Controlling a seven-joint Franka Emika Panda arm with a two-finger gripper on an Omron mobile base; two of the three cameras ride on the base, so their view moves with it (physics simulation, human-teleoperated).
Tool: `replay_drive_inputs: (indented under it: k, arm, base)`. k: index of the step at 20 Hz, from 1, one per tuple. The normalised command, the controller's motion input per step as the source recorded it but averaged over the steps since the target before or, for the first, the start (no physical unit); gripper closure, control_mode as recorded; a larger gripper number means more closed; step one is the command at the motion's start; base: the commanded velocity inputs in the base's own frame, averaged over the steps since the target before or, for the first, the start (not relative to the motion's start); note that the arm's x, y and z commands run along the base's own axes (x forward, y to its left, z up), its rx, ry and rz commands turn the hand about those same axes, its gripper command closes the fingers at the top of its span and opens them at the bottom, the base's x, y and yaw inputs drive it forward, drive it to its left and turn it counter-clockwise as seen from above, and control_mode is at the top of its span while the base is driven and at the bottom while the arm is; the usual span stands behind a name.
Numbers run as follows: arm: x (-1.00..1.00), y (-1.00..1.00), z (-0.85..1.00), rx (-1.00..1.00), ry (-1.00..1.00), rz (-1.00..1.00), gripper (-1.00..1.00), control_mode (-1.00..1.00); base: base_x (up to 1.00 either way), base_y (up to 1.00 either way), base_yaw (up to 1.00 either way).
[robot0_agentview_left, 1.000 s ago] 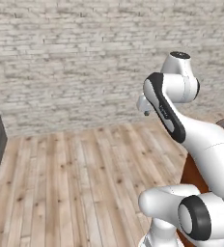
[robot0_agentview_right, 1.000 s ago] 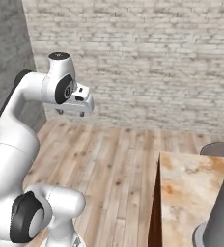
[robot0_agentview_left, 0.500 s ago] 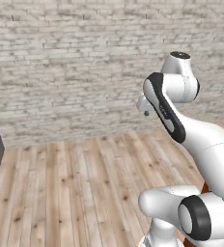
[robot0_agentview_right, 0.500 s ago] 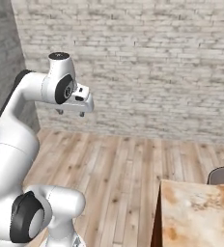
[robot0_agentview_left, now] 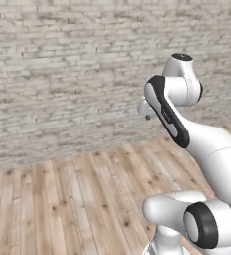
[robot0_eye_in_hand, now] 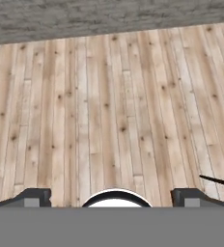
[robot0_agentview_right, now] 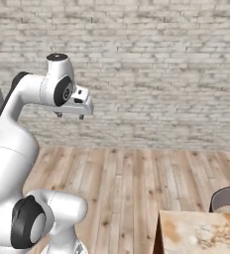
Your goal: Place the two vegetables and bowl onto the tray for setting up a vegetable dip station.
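My gripper (robot0_agentview_right: pixel 70 116) hangs high in the air over bare wooden floor, pointing down, with its fingers spread and nothing between them. In the hand view the two dark fingertips (robot0_eye_in_hand: pixel 36 197) stand far apart at the bottom, above floor planks. The two vegetables, the bowl and the tray are out of view.
A corner of a marbled tan counter (robot0_agentview_right: pixel 201 233) juts in at the lower right of the right base view. Behind it stands a dark grey rounded object (robot0_agentview_right: pixel 228 197) that I cannot identify. A pale brick wall (robot0_agentview_left: pixel 62 84) closes off the far side of the wooden floor (robot0_agentview_left: pixel 72 199).
The whole picture has shifted, so the base has moved. The counter slid toward the lower right and the tall grey cylinder left the view. The arm's pose and open jaws are unchanged.
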Motion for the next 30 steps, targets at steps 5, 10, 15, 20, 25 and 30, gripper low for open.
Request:
replay_drive_inputs:
  k: [5, 10, 15, 20, 25, 30]
  arm:
    - [0.0, 0.0, 0.0, 0.0, 0.0, 0.0, -1.0, 1.0]
    - [0.0, 0.0, 0.0, 0.0, 0.0, 0.0, -1.0, 1.0]
    - [0.0, 0.0, 0.0, 0.0, 0.0, 0.0, -1.0, 1.0]
    - [0.0, 0.0, 0.0, 0.0, 0.0, 0.0, -1.0, 1.0]
    - [0.0, 0.0, 0.0, 0.0, 0.0, 0.0, -1.0, 1.0]
    - [0.0, 0.0, 0.0, 0.0, 0.0, 0.0, -1.0, 1.0]
  base:
    - [0.55, 0.27, -0.41]
    - [0.58, 0.29, -0.38]
    - [0.59, 0.29, -0.37]
    - [0.58, 0.29, -0.39]
    - [0.56, 0.29, -0.43]
    - [0.55, 0.28, -0.42]
